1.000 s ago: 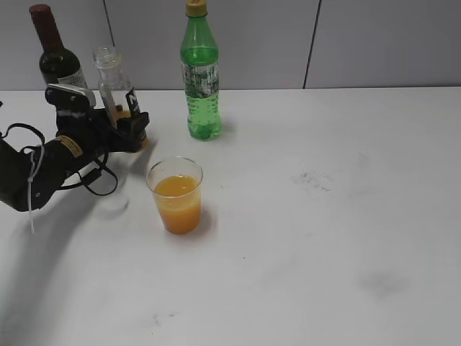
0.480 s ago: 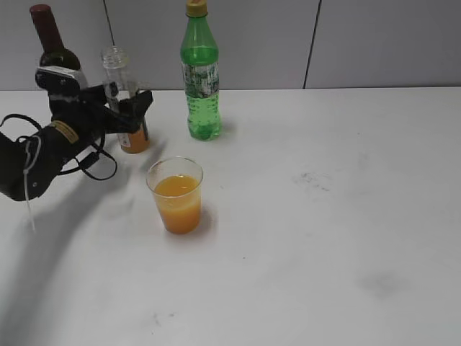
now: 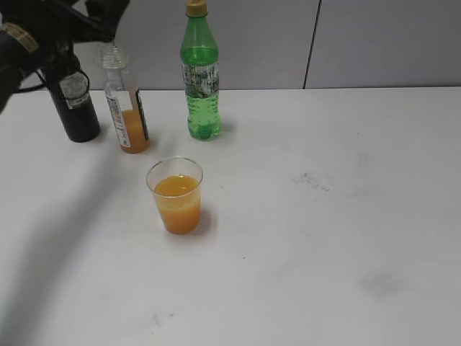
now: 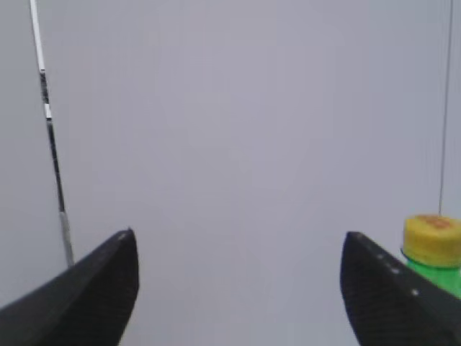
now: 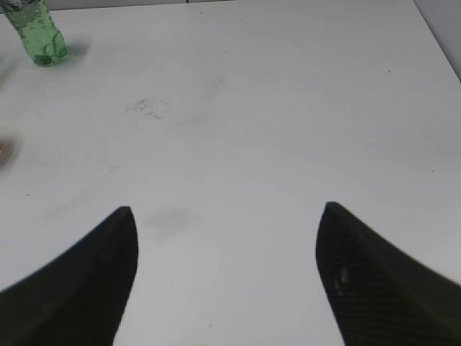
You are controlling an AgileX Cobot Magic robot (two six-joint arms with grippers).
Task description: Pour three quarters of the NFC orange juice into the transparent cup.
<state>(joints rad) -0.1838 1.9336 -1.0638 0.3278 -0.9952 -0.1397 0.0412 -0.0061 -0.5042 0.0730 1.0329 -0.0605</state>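
While the white table [image 3: 324, 216] fills most of the exterior view, the action sits at its far left, where three bottles stand before a grey wall. Largest is a dark wine bottle [image 3: 75, 108], partly hidden behind the left arm; near it to the right stands a green bottle [image 3: 200, 79] with a yellow cap. Between them, just beside the wine bottle, the NFC orange juice [image 3: 126, 108] stands upright and uncapped, with orange liquid to nearly half its height. Nearer the camera, apart from all three, the transparent cup [image 3: 175, 194] holds juice to well over half its height. The left gripper [image 4: 238, 288] has its jaws spread wide and empty; in its wrist view only wall and the green bottle's cap show, so it appears raised above the juice bottle's neck and touching nothing. The right gripper [image 5: 227, 281] is likewise wide apart and empty, over bare table well to the right. Judging by the levels, the pour looks done and the step in hand is a retreat: it would go best straight up and away, clear of the open neck and the neighbouring wine bottle, so nothing tips.
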